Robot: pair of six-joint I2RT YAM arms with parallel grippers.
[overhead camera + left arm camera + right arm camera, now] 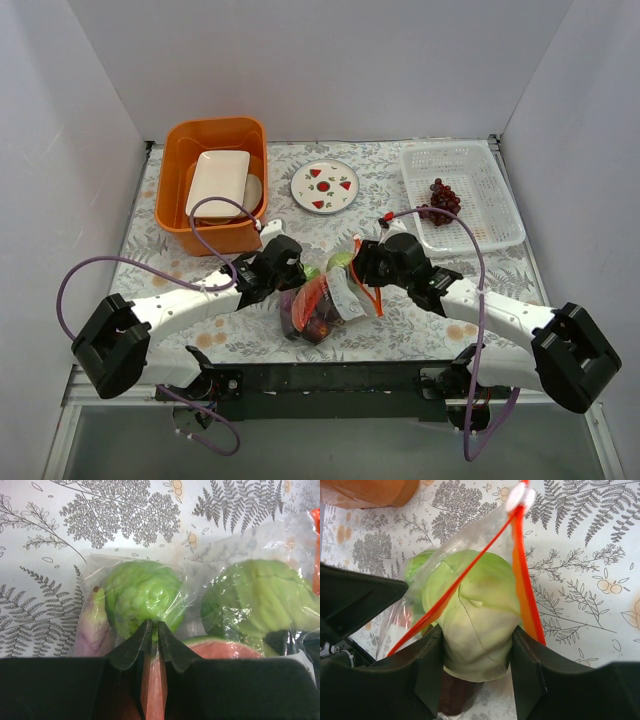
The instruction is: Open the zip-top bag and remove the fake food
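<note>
Nearest you, at the middle of the worktop (400,335) toward its near edge, lies the bag (318,305), with both arms reaching in on it. Your left tool (152,630) has its jaws pressed together on the clear plastic of the bag's body, away from the orange zip strip (152,695) and the mouth. Your right tool (476,632) is clamped on a green ball (470,595), one finger on each flank. The ball sits between the two parted runs of the strip.

So I judge the opening step done, since the mouth gapes. Emptying is only partly done. A second green ball (142,597), a red slice (220,647) and dark purple pieces (298,322) lie inside the plastic, and the gripped ball has not cleared the mouth.

The bag's long axis looks to run on a slant from near left to far right. Its mouth points toward the right edge and your right arm, and its closed bottom toward the near left.

Farther back, a bunch of grapes (441,199) lies in the white basket (480,165) at the far right corner, and I judge it a piece already taken out. A strawberry plate (299,186) sits by the middle of the far edge, and an orange tub (180,150) sits at the far left corner.
</note>
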